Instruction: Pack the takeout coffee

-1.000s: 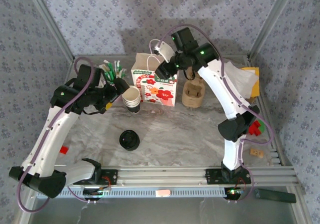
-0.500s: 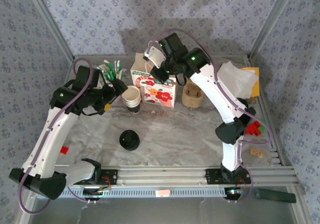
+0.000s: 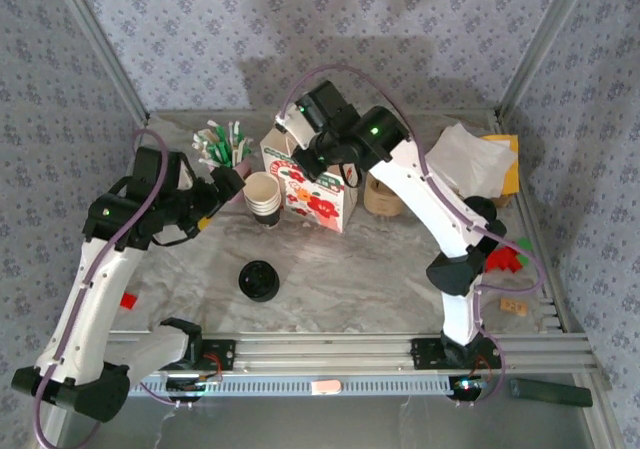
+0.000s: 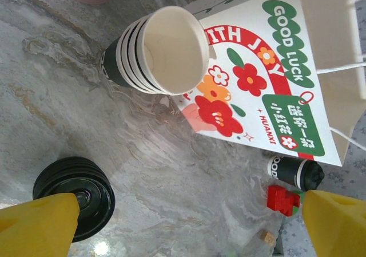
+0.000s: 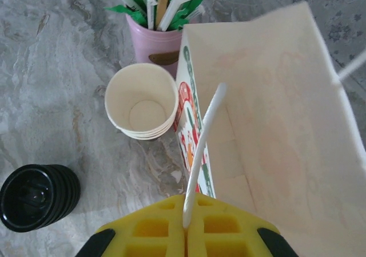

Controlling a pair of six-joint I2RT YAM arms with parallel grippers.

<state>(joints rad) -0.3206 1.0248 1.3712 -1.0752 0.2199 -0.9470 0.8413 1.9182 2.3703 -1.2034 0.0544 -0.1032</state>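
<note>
The paper bag (image 3: 322, 191) with red flowers stands at the back centre, tilted, its mouth open (image 5: 274, 131). My right gripper (image 5: 186, 212) is shut on the bag's white cord handle (image 5: 205, 137) and sits above the bag's left top edge (image 3: 300, 134). The takeout coffee (image 4: 294, 173), a small dark cup with a black lid, stands upright beyond the bag near a red block. My left gripper (image 4: 186, 228) is open and holds nothing. It hangs just left of the cup stack (image 3: 225, 181).
A stack of lidless cups (image 3: 263, 197) stands left of the bag. A pile of black lids (image 3: 258, 279) lies nearer me. A pink pot of stirrers (image 3: 225, 139), a wooden holder (image 3: 380, 197), white napkins (image 3: 465, 154) and red blocks (image 3: 510, 259) sit around.
My right gripper has shut on the bag handle and moved left, tilting the bag. My left arm has drawn back a little to the left.
</note>
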